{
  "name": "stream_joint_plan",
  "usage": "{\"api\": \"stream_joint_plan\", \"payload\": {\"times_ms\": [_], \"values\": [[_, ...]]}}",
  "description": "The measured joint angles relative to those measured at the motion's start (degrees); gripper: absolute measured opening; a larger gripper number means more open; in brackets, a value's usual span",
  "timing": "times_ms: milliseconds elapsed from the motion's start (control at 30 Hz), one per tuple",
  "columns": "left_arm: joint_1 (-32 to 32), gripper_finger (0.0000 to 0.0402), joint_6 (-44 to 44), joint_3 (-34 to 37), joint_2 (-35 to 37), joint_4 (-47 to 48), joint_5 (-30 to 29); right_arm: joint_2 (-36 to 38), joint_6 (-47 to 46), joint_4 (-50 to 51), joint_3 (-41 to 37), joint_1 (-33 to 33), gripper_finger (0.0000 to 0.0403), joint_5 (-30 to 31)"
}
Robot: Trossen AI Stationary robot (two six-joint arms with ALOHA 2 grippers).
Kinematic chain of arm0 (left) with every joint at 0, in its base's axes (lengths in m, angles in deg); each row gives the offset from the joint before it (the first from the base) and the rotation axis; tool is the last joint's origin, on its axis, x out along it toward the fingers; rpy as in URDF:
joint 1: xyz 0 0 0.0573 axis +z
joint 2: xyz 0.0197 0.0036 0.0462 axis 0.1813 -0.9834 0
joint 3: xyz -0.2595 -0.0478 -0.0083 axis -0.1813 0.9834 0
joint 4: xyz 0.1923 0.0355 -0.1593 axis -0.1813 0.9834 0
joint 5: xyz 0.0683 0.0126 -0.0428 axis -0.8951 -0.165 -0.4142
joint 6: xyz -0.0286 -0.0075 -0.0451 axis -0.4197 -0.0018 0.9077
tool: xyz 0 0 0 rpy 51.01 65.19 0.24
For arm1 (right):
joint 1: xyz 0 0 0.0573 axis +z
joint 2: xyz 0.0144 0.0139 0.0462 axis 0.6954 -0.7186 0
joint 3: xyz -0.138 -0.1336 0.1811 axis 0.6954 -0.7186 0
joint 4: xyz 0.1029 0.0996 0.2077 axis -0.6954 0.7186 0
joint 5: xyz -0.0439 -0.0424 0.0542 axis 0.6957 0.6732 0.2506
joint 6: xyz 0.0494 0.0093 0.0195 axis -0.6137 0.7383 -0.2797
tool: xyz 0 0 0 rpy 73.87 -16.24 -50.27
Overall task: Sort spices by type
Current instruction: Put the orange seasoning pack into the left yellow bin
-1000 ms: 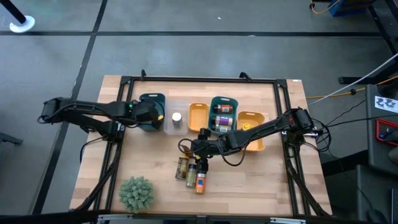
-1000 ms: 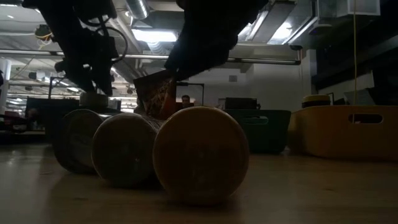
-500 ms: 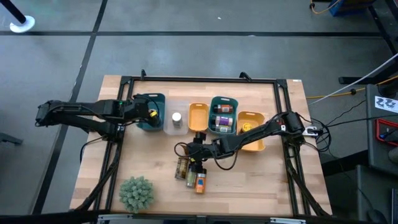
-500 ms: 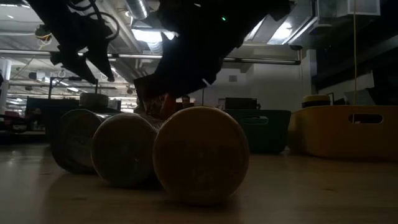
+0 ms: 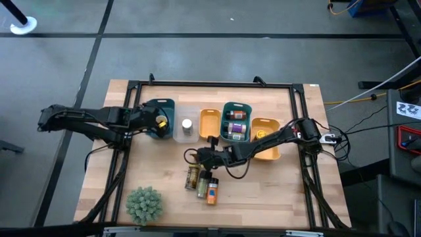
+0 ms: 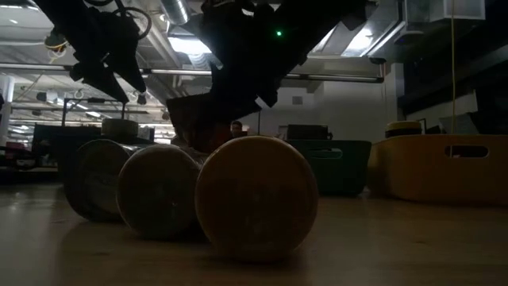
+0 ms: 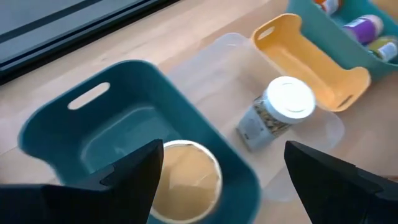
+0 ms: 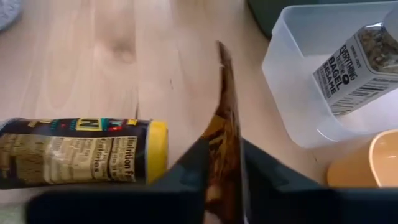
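My right gripper (image 5: 202, 155) is shut on a brown-orange packet (image 8: 225, 124) just far of three spice jars (image 5: 202, 182) that lie on their sides on the table; the packet also shows in the low view (image 6: 189, 125). My left gripper (image 5: 156, 122) is open above the left teal tray (image 7: 68, 124), where a tan-lidded jar (image 7: 186, 180) stands. A pale-lidded jar (image 7: 273, 112) stands in the clear tray (image 5: 186, 125). More jars sit in the middle teal tray (image 5: 235, 122). My right gripper pinches the packet between its two fingers (image 8: 193, 171), which close on its two flat faces. The packet stands edge-on to the wrist camera, and its free end (image 8: 222, 59) sticks out past the fingers. The fingers slant down from the table's right. Whether the packet touches the table is hidden.
Two orange trays (image 5: 209, 124) (image 5: 266, 139) flank the middle teal tray. A green bushy plant (image 5: 144, 204) stands near the front left. A yellow-lidded jar (image 8: 81, 152) lies close beside the packet. Bare wood lies at the front right.
My right gripper has moved a little toward the table's left edge and closed on the packet. My left gripper has risen a little over the left teal tray.
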Motion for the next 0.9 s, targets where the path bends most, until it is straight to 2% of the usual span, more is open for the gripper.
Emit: {"api": "stream_joint_plan", "payload": {"times_ms": [67, 133, 333, 467, 667, 900], "values": [[-0.8, 0.0318, 0.0, 0.0, 0.0, -0.8, 0.0, 0.0, 0.1, 0.0, 0.0, -0.1, 0.002, -0.2], [-1.6, 0.0318, 0.0, 0.0, 0.0, -1.3, 0.0, 0.0, 0.8, 0.0, 0.1, -0.1, 0.001, -0.2], [-3.8, 0.0318, 0.0, 0.0, -0.1, -1.1, 0.0, 0.0, 2.4, 2.6, 3.7, -0.2, 0.0023, -0.1], [-5.1, 0.0318, 0.2, 0.0, -0.1, -1.1, 0.0, 0.0, 5.4, 9.4, 9.0, -0.8, 0.0005, -0.3], [-6.4, 0.0318, -0.5, 0.0, -0.1, -1.8, 0.0, 0.0, 6.2, 20.4, 17.4, -3.2, 0.0009, -0.6], [-6.7, 0.0318, -1.7, 0.0, -0.1, -2.1, 0.0, 0.1, 7.6, 30.1, 23.4, -4.8, 0.0005, -0.6]]}}
